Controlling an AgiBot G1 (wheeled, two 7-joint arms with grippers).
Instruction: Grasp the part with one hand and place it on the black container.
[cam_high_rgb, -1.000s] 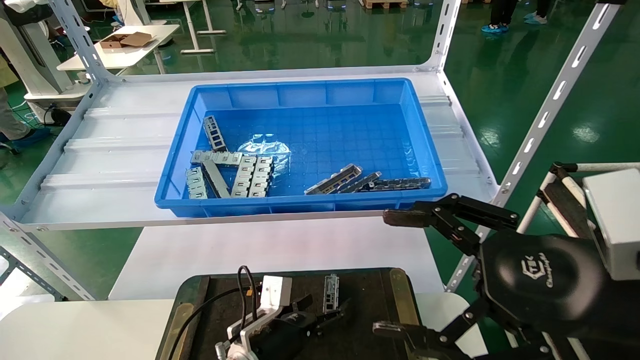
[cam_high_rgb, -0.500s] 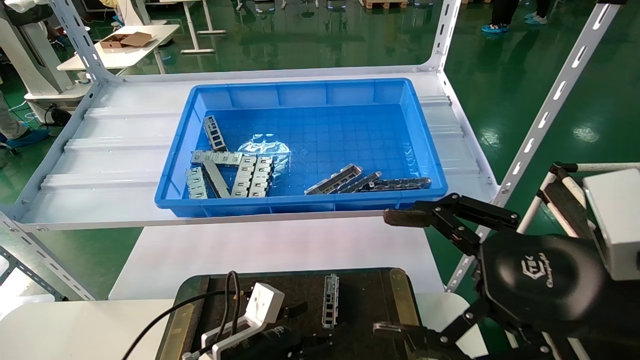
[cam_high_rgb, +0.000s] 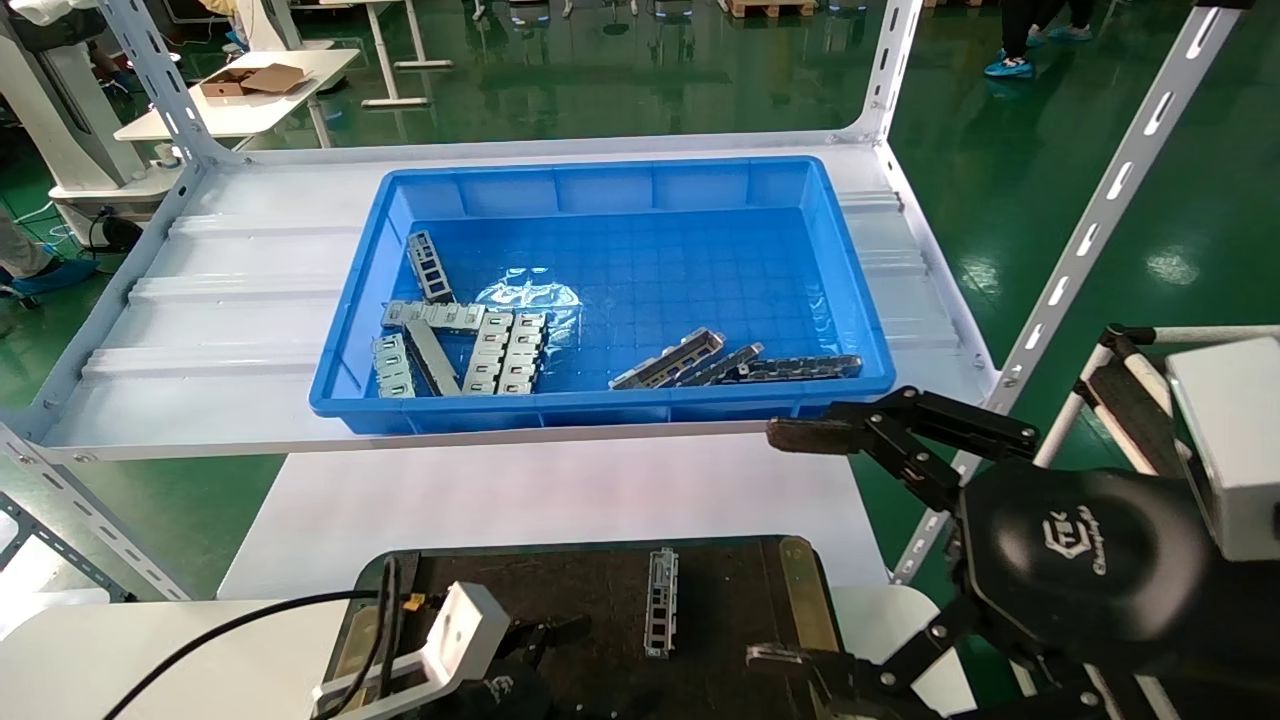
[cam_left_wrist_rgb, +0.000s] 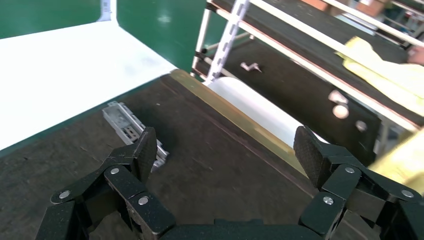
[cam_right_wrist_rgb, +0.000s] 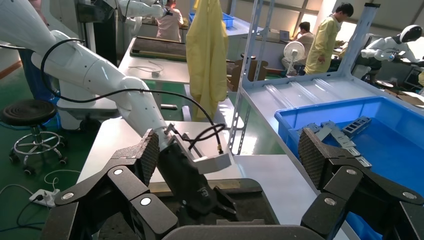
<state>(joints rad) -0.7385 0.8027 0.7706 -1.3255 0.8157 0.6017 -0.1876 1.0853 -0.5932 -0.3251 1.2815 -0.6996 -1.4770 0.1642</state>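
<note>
The part lies flat on the black container, lengthwise toward the shelf, near the brass-coloured strip on the robot's right side, and nothing is touching it. In the left wrist view that same part sits free on the rough dark surface, just beyond one fingertip. It looks like stiff stamped metal: light, rigid, not fragile, smooth enough to slip in a pinch. The best hold would likely be across its narrow width, mid-length, so it won't tip or swing. The left gripper hangs low over the near edge of the tray, fingers spread wide and holding nothing. The right gripper waits off the tray's right side, its fingers splayed wide too, empty. Farther out, the blue bin sits on the white shelf with more slim bars against its near wall and the paler slotted plates heaped toward the robot's left. By the look of it, this placement is done
</note>
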